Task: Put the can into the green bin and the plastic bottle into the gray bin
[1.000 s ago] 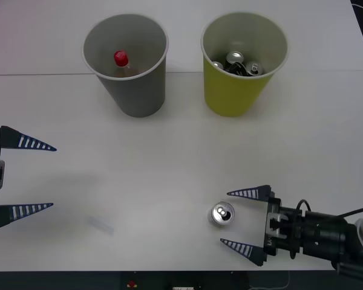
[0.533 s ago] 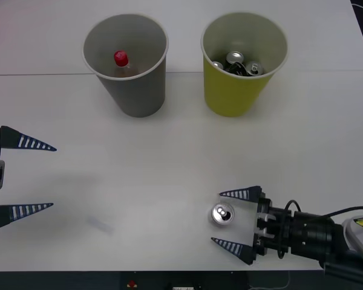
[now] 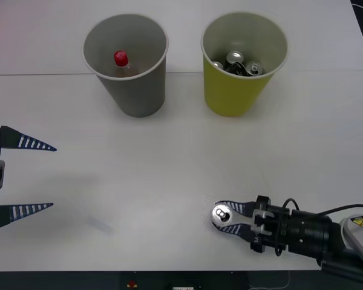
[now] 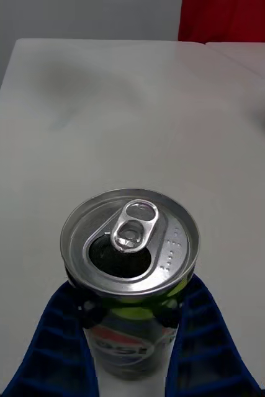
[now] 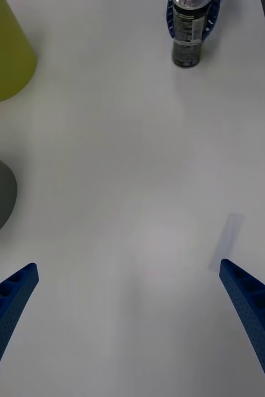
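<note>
1. Near the front edge of the white table (image 3: 169, 169), toward the robot's right, the can (image 3: 222, 214) stands upright with its silver top and pull tab facing up.
2. The right gripper (image 3: 230, 218) reaches in low from the right, and its blue ribbed fingers (image 4: 200, 341) are clamped against both sides of the can, as the right wrist view shows with the Pepsi logo between them.
3. The left gripper (image 3: 39, 176) sits at the table's left edge, fingers spread wide with nothing between them, well apart from the can.
4. At the back of the table the gray bin (image 3: 128, 66) stands on the left and the green bin (image 3: 242, 63) just beside it on the right, the two apart, both upright.
5. The plastic bottle (image 3: 121, 61) stands inside the gray bin, its red cap showing below the rim.
6. Several other cans (image 3: 236, 64) lie in the green bin.
7. Bare tabletop lies between the held can and the green bin; no object stands on that stretch.
8. A faint pale smudge (image 3: 100, 225) marks the table between the two grippers.
</note>
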Motion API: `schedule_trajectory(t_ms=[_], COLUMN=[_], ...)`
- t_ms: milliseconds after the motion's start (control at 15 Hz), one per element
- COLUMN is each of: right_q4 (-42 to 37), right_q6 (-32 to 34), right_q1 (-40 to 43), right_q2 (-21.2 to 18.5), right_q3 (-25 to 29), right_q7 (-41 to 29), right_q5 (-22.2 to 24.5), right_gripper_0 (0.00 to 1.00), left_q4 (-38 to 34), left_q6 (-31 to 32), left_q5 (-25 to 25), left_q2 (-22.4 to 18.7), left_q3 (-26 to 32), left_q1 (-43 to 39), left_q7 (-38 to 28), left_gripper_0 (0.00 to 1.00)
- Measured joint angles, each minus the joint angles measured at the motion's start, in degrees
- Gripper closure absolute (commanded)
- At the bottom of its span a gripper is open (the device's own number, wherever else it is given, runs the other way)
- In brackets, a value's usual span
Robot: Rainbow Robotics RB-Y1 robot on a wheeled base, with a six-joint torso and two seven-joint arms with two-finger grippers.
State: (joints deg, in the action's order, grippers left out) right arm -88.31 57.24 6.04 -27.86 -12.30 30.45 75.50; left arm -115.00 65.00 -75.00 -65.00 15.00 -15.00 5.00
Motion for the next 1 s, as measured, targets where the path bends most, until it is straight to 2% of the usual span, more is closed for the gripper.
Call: schedule_trajectory(t_ms=[400,800,1000], right_q4=[-0.03,-8.82,-15.45], right_q6=[0.03,-1.58,-6.86], right_q1=[-2.41,-2.89,-1.52], right_q2=[-1.28,-9.3,-14.66], right_q3=[-1.13,-3.08,-3.07], right_q7=[-2.73,-18.95,-27.91], right_q5=[-0.55,-1.91,-1.81], right_gripper_0=[1.0,1.0,1.0], left_q4=[0.0,0.0,0.0], left_q6=[0.0,0.0,0.0], left_q5=[0.0,0.0,0.0], left_q2=[0.0,0.0,0.0], left_q3=[0.0,0.0,0.0], left_q1=[0.0,0.0,0.0], left_q7=[0.0,0.0,0.0], left_gripper_0=[0.0,0.0,0.0])
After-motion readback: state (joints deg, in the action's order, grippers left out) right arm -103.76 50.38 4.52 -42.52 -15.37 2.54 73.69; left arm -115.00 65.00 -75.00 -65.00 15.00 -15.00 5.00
